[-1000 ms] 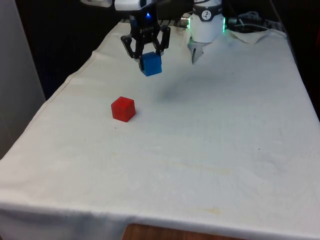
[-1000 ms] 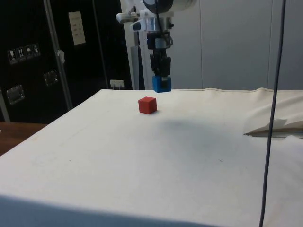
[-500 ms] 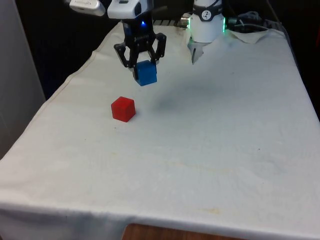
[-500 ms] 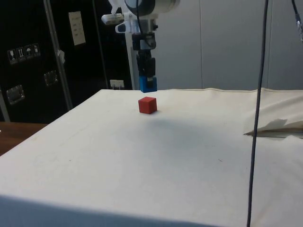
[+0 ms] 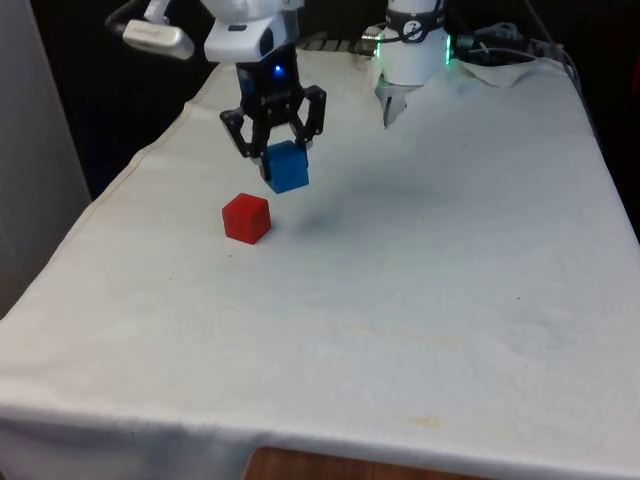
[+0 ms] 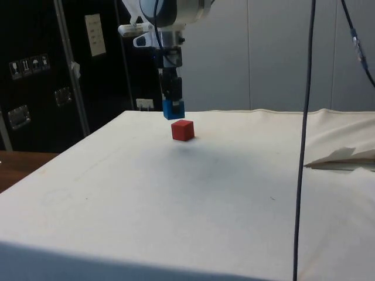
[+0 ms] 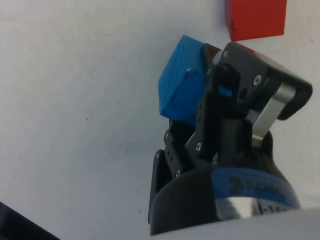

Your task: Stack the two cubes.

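Carrying the blue cube (image 5: pixel 288 167) in the air, the tool (image 5: pixel 274 152) has its two fingers clamped on the cube's opposite faces, so the cube hangs just below the fingertips with its lower part free. That grip leaves the underside bare, which is what a stack needs: the bottom face can meet another top with nothing between. In the front view the blue cube sits in the upper left of the frame, above and slightly to the right of the red cube (image 5: pixel 246 218), apart from it. The side view puts the blue cube (image 6: pixel 173 109) in the upper middle of the frame, just above and a little to the left of the red cube (image 6: pixel 183 130), with a small gap showing between them. The red cube rests alone on the white surface (image 5: pixel 420 300), one corner turned toward the front camera. The wrist view shows the blue cube (image 7: pixel 181 89) held at a skew to the red cube (image 7: pixel 256 19), so I judge the edges will not line up unless the wrist turns before lowering
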Controlling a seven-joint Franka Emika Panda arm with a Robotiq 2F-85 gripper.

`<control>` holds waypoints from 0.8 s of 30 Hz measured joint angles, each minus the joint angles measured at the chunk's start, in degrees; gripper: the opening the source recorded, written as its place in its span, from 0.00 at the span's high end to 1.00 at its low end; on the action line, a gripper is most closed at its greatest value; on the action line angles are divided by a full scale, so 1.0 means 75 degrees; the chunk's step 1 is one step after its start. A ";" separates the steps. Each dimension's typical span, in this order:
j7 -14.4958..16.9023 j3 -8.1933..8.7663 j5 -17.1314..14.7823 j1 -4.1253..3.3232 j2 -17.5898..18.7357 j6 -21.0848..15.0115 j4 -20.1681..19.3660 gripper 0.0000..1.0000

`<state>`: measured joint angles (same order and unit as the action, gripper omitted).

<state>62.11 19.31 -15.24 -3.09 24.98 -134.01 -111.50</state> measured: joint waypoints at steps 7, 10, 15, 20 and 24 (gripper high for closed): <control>0.0351 0.0115 -0.0321 0.0038 0.0145 0.0000 0.0069 1.00; 0.0443 0.0160 -0.0359 0.0084 0.0191 0.0000 0.0099 1.00; 0.0565 0.0214 -0.0428 0.0138 0.0328 0.0000 0.0222 1.00; 0.0688 0.0298 -0.0512 0.0199 0.0542 0.0015 0.0443 1.00; 0.0772 0.0359 -0.0581 0.0244 0.0749 0.0046 0.0672 1.00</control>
<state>67.90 22.00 -19.60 -1.26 30.60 -133.67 -106.46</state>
